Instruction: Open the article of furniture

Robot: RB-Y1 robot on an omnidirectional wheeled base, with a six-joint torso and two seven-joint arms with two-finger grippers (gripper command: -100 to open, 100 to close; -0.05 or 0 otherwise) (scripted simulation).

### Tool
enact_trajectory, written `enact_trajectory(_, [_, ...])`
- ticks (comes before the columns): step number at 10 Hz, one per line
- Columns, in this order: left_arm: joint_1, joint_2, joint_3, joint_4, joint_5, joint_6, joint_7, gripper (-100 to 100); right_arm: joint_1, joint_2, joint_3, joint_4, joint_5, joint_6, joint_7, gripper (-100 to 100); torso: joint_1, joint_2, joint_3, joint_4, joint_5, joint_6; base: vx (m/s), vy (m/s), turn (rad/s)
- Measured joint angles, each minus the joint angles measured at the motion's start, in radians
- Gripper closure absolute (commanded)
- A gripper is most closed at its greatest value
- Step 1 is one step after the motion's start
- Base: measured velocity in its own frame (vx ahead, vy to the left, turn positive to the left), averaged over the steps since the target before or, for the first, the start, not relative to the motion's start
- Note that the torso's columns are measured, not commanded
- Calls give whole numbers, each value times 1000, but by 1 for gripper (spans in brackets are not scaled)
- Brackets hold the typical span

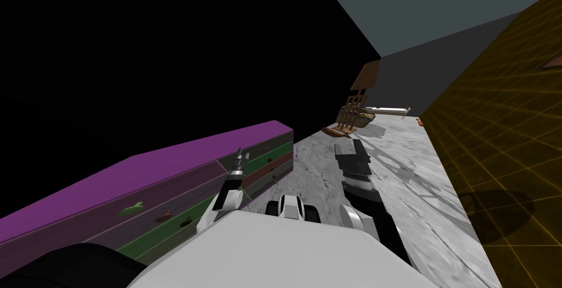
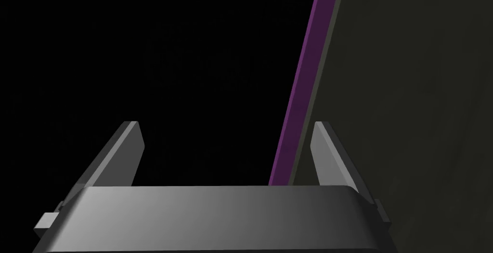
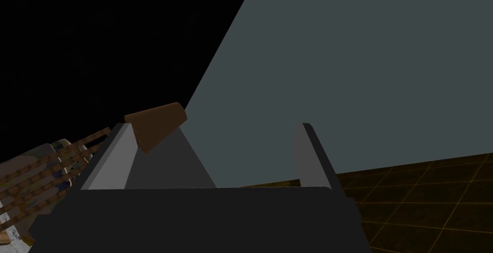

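A long low cabinet (image 1: 164, 164) with a purple top runs along my left in the head view. Its front is split into green, red-brown and grey drawer fronts with small handles (image 1: 131, 209). My left gripper (image 1: 239, 154) hovers in front of those fronts near the cabinet's far end. In the left wrist view the left gripper (image 2: 226, 134) is open with nothing gripped. The cabinet's purple edge (image 2: 298, 86) runs up between the fingers, close to one finger (image 2: 327, 153), and a dark flat surface (image 2: 414, 110) lies beside it. My right gripper (image 3: 212, 134) is open and empty, held forward over the floor (image 1: 346, 147).
Behind the cabinet is a black area. A brown wooden chair (image 1: 351, 112) and a white table (image 1: 387, 110) stand ahead on the grey marbled floor (image 1: 395, 191). A yellow-brown gridded wall (image 1: 494, 136) closes the right side.
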Motion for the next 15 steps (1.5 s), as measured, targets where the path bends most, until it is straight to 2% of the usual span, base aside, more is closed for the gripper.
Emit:
enact_trajectory(6, [-30,-8,22,120,12,-4,0,-100,0,0,0,0,0,0,0,0,-2,-2,-1,-1,0,0,89,-94,41])
enact_trajectory(8, [-55,-19,31,182,16,-7,-2,-100,0,0,0,0,0,0,0,0,-1,-1,0,0,0,0,97,-106,39])
enact_trajectory(13, [-93,-81,54,294,27,-3,-3,-100,0,0,0,0,0,0,0,0,-1,-1,0,0,0,0,89,-92,38])
enact_trajectory(15, [-95,-128,59,322,32,-8,1,-100,0,0,0,0,0,0,0,0,0,0,0,0,0,0,55,-62,23])
